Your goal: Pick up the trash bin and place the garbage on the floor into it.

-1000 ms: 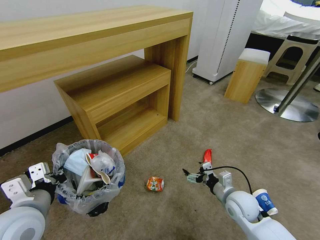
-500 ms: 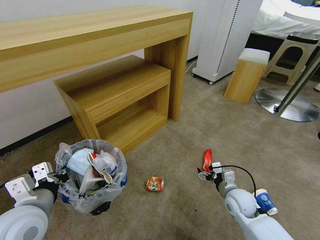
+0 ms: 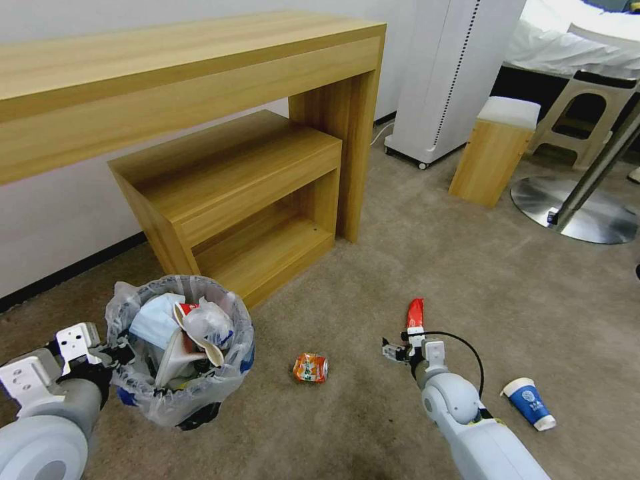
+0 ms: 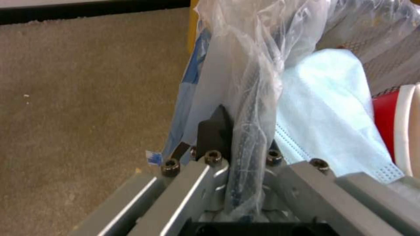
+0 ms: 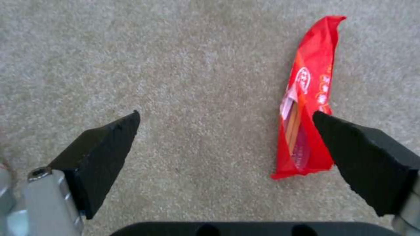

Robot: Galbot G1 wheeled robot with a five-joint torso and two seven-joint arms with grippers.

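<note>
Red wrapper point(image 5: 307, 98) flat on beige carpet point(image 3: 467, 267), just beside right gripper point(image 5: 225, 149), jaws wide apart. Light, thin, crinkly, slippery; best pinched across the narrow middle. Left gripper point(image 4: 236, 144) clamped on trash bin point(image 3: 179, 347) rim.

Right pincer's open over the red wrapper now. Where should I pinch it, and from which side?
Judging by its pose, come straight down from above: the red wrapper lies flat on the carpet. Shift the open right pincer sideways to centre it, then close across the narrow width at mid-length, since it is long and thin.
</note>
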